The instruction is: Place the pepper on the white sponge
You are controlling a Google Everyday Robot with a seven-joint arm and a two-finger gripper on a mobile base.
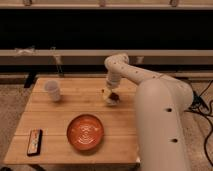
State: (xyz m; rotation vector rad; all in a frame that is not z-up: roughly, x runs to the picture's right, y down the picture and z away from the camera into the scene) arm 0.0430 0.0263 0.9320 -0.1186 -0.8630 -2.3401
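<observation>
In the camera view, your one arm reached in from the right, bent at its elbow near the table's back edge, and came down to the gripper (113, 94) at about two o'clock from the orange bowl (86, 132). The wooden table (75, 107) also held a white cup (52, 90) at about eleven o'clock from the bowl and a black remote-like device (34, 141) at roughly eight o'clock, near the front left corner, both well apart from the work. Right under the gripper you had the white sponge (107, 95), a pale cream patch showing at its left side, and the pepper (115, 97), a small dark spot touching or just beside the sponge at its three o'clock. Whether the pepper rested on the sponge or just beside it, or hung in the gripper, could not be made out, and I cannot tell how the jaws stood. By my judgement you were at the placing step itself, with carrying done and the pepper at its goal. The next move, as I read it, called for a straight lift once the pepper was free of the jaws, so the small glossy thing would not roll off the rounded block onto the wood.
</observation>
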